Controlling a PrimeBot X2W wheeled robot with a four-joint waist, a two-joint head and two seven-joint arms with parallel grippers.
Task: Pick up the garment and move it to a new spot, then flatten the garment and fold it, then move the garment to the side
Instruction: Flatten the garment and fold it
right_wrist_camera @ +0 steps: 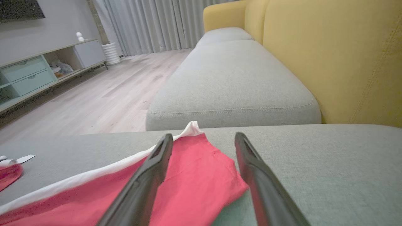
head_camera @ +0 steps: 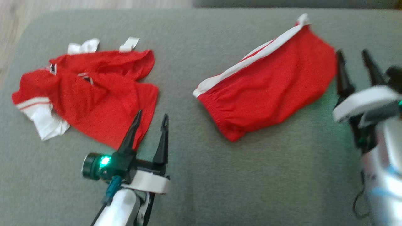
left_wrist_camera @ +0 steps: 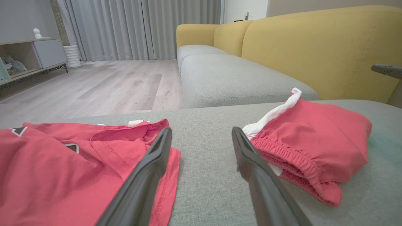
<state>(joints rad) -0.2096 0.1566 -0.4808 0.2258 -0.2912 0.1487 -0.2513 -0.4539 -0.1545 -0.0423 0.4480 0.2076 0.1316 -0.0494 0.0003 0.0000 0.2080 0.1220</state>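
**Q:** What surface carries the scene?
**A:** A grey sofa seat (head_camera: 194,175), broad and flat, occupies the foreground. Both arms reach over it from the near edge.

**Q:** How do the end effectors stand?
**A:** The left gripper (head_camera: 152,113) has its two dark fingers spread wide and empty. Its left finger overlaps the hem of the red jersey (head_camera: 94,94); whether they touch cannot be told. The right gripper (head_camera: 352,52), likewise spread and empty, sits just beside the right edge of the red shorts (head_camera: 267,88).

**Q:** Where do the garments lie?
**A:** The jersey lies crumpled at the left of the seat, with white cuffs and tabs showing. The shorts lie at the right, folded over, with the elastic waistband facing the left gripper and a white stripe along the far edge. Bare cushion separates the two garments, which are well apart. Little or no bare cushion lies between each gripper and its nearest cloth.

**Q:** What lies beyond?
**A:** A second grey seat cushion (left_wrist_camera: 226,78) comes next, with the yellow backrest (left_wrist_camera: 314,47) along the right. Farther off are a pale wooden floor (left_wrist_camera: 110,84), a low sideboard (left_wrist_camera: 31,53), a white ribbed pot (left_wrist_camera: 73,56) and grey curtains (left_wrist_camera: 141,28).
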